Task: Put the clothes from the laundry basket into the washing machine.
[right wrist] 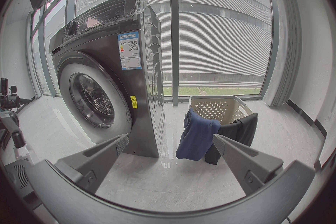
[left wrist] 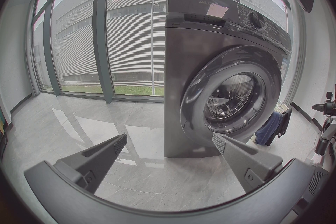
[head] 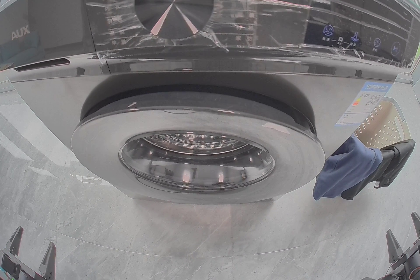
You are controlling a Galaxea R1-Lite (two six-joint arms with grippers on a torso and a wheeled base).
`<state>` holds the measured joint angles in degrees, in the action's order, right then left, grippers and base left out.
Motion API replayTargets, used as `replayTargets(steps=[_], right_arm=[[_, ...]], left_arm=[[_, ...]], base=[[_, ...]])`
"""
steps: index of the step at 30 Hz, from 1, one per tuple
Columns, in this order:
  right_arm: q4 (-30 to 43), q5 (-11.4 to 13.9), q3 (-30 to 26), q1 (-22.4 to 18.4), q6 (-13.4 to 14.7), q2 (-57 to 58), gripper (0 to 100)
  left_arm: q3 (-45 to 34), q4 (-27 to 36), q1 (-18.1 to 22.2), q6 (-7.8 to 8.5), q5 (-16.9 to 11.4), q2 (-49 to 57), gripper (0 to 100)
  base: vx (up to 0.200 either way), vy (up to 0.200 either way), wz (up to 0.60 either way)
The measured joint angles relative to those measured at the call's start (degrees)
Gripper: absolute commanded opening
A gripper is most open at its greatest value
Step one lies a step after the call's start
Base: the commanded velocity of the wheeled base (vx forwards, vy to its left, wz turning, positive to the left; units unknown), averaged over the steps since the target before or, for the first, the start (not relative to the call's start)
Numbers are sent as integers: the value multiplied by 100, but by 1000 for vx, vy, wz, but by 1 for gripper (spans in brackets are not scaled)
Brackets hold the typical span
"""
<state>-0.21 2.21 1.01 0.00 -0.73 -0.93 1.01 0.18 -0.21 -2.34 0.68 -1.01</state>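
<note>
Straight ahead of me stands the washing machine, its round door shut against the front panel. Just beside the machine, on its right, the laundry basket sits on the floor. A blue garment and a black garment are draped over its near rim, touching each other and hanging outside it.

I have the left gripper low over the floor and facing the door, fingers spread wide with nothing between them. The right gripper is likewise spread and empty, looking toward the basket from well apart.

As I judge it, nothing is loaded yet, and the door has to come open before any cloth goes in. I would work the door with the left arm and swing it fully aside, so it cannot block the path from the basket. Then I would send the right gripper to the blue garment. A pinch on the thick fold at the rim, rather than on the hanging tail, should lift it clear without tipping the basket.

I cannot make out a handle or latch on the door, nor which side it hinges on. The draped clothes and the basket's own wall hide its inside, so I cannot say whether more lies in it. From the head camera, the machine's corner cuts off much of the basket.
</note>
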Motion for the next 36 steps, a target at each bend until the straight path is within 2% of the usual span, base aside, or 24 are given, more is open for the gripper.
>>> replayTargets(steps=[14, 19, 22, 24, 29, 33, 36], right_arm=[[-110, 50, 17, 0, -16, 0, 100], [-149, 80, 634, 5, 30, -98, 100], [-34, 252, 1058, 30, 49, -400, 100], [37, 471, 1229, 44, 57, -734, 100], [-41, 953, 1312, 104, -33, -1751, 100], [-644, 1151, 1309, 256, -132, -2784, 100], [-1328, 1117, 1298, 484, -123, -3536, 100]], left_arm=[[0, -5, 0, 0, 0, 0, 100], [0, -2, 5, 0, -2, 0, 100], [0, 0, 2, 2, 0, 0, 100], [0, -2, 0, 2, 0, 0, 100], [0, -2, 0, 5, 0, 0, 100], [0, -2, 0, 7, -2, 0, 100], [0, -2, 0, 11, 0, 0, 100]], base=[[0, 0, 0], [0, 0, 0], [0, 0, 0], [0, 0, 0], [0, 0, 0], [0, 0, 0], [0, 0, 0]])
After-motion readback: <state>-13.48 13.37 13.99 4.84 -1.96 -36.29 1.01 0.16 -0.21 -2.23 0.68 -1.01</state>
